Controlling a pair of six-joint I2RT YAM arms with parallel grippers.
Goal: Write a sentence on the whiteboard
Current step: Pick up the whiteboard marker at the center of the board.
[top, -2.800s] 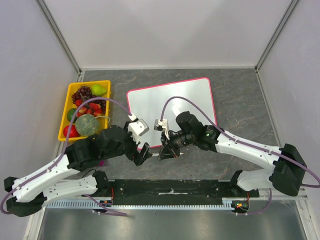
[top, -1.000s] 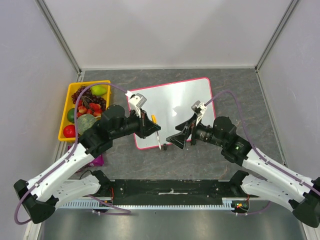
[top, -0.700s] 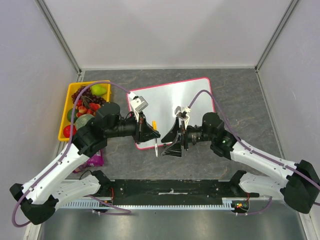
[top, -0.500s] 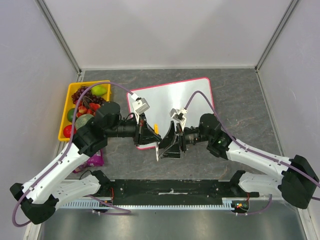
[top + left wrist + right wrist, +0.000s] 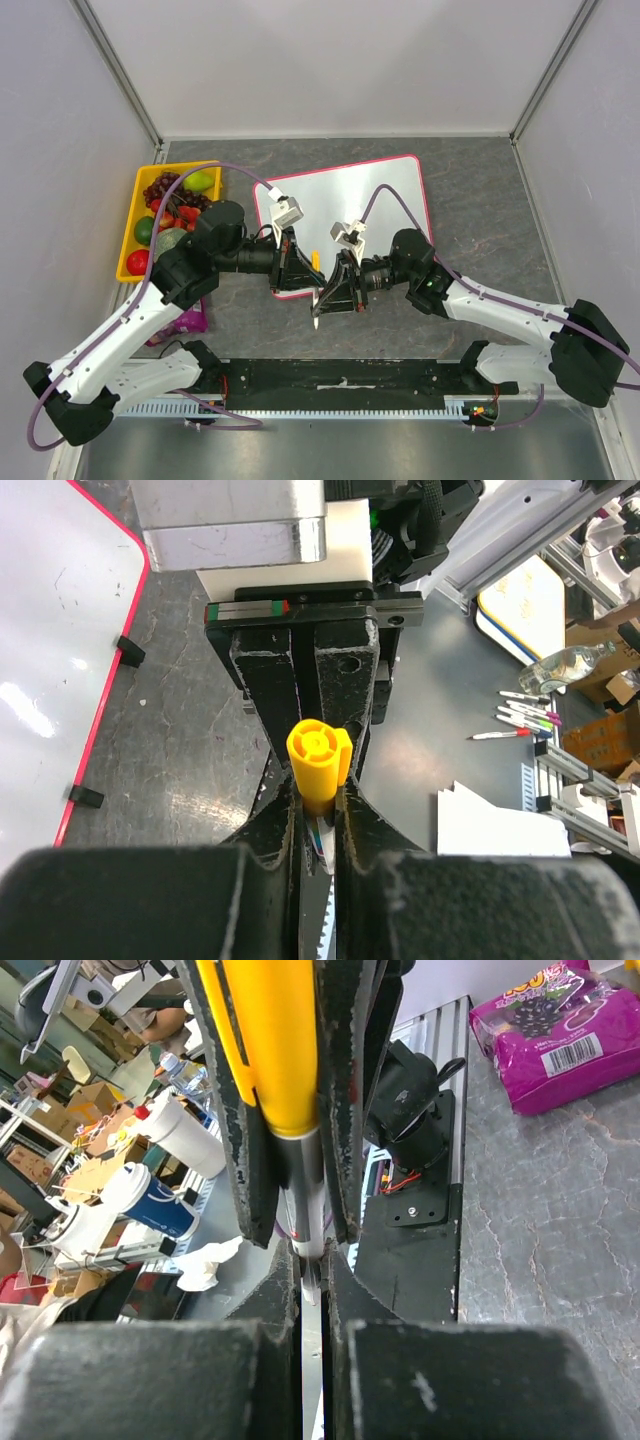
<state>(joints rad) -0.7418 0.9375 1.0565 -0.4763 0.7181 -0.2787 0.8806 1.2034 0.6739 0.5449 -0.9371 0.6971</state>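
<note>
The whiteboard (image 5: 370, 195) has its near left corner partly hidden under the left gripper; any writing is too small to tell. The marker (image 5: 315, 261) has its barrel mostly buried between fingers in both wrist views, and the left wrist view cuts the board off

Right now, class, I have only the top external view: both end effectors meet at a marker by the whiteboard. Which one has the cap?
Observer: The left wrist view shows the left end effector clamped on the yellow cap.
Operator: And the right one?
Observer: In its wrist view, the right end effector pinches the pale barrel just below that cap.
Operator: Can you see the board's near edge?
Observer: Yes, the left wrist view shows two black feet along the whiteboard edge.
</note>
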